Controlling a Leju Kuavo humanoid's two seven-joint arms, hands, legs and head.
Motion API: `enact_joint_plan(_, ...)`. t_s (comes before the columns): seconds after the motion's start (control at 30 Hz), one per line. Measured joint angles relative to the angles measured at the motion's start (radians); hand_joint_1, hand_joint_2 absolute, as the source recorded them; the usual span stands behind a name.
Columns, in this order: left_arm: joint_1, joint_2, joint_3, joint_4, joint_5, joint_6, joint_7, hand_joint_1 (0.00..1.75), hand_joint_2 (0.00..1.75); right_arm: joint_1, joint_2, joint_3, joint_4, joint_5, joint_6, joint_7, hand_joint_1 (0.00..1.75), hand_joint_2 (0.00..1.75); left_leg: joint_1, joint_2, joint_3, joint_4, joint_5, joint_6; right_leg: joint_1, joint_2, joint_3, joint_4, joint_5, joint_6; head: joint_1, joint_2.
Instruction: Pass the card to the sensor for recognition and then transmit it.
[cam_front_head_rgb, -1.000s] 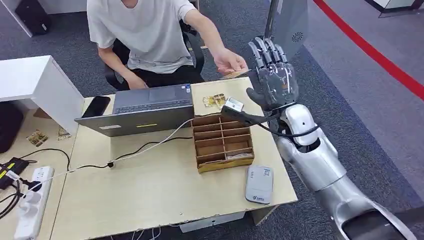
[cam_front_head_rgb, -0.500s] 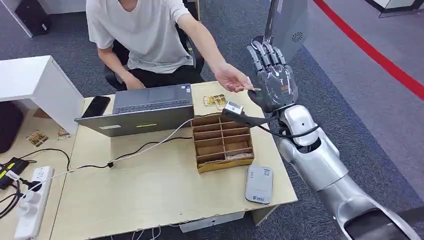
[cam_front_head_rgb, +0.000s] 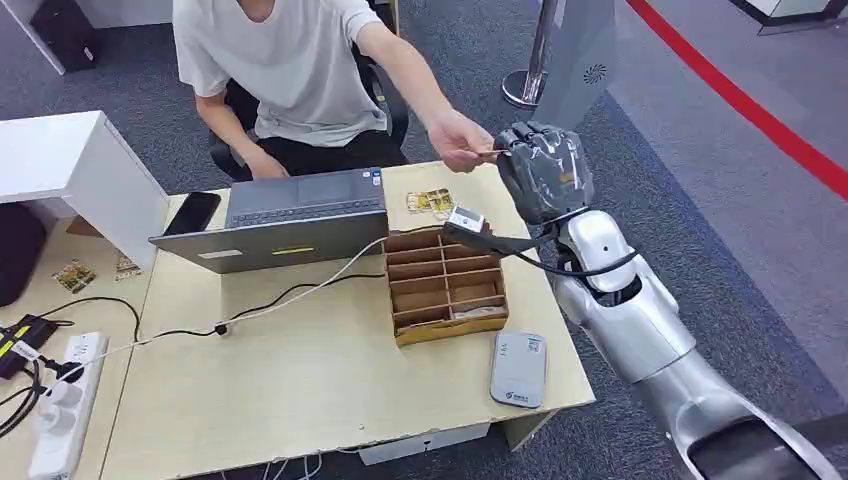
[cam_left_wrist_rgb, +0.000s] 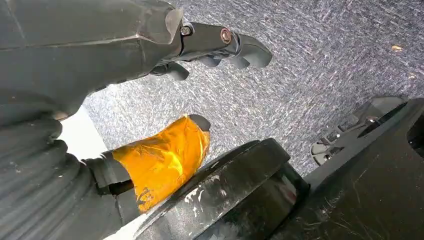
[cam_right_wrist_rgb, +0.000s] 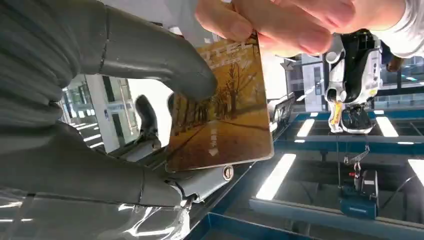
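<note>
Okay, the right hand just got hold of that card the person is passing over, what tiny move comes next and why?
Probably hold position until release: the right hand has thumb and fingers closed on the brown tree-printed card, but the person's hand pinches its far edge. Afterwards, carry it down toward the flat grey card reader.

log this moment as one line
phase: handover | right hand: fingers closed around brown picture card | person's hand: also pinching card | left hand: holds nothing

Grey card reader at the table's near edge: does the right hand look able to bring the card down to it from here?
Probably yes: the right hand grips the card, though the person's hand also pinches it; nothing stands over the reader.
</note>
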Motion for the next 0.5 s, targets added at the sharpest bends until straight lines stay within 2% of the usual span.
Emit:
enact_joint_plan(0.13,0.0,0.0,0.0,0.0,0.0,-0.009,-0.024,0.0,1.75,0.001,0.0,0.0,0.003,-0.017,-0.008,-0.013,1.75,1.75,0.0,0.0,0.0,0.0,0.0,0.0,0.0,0.0,0.0,0.0,0.0,0.0,0.0,0.0)
enact_joint_plan(0.3,0.001,0.0,0.0,0.0,0.013,-0.001,-0.042,0.0,1.75,0.025,0.0,-0.011,-0.012,-0.065,-0.053,-0.026,1.75,1.75,0.0,-0.002,0.0,0.0,0.0,0.0,0.0,-0.001,0.0,0.0,0.0,0.0,0.0,0.0)
enact_joint_plan(0.5,0.003,0.001,0.002,0.0,0.035,0.01,-0.039,0.0,1.75,0.162,-0.024,-0.056,-0.149,-0.087,-0.122,-0.052,1.75,1.75,0.0,-0.004,0.005,0.001,0.0,0.0,0.0,-0.003,-0.001,0.0,0.0,0.0,0.0,0.0)
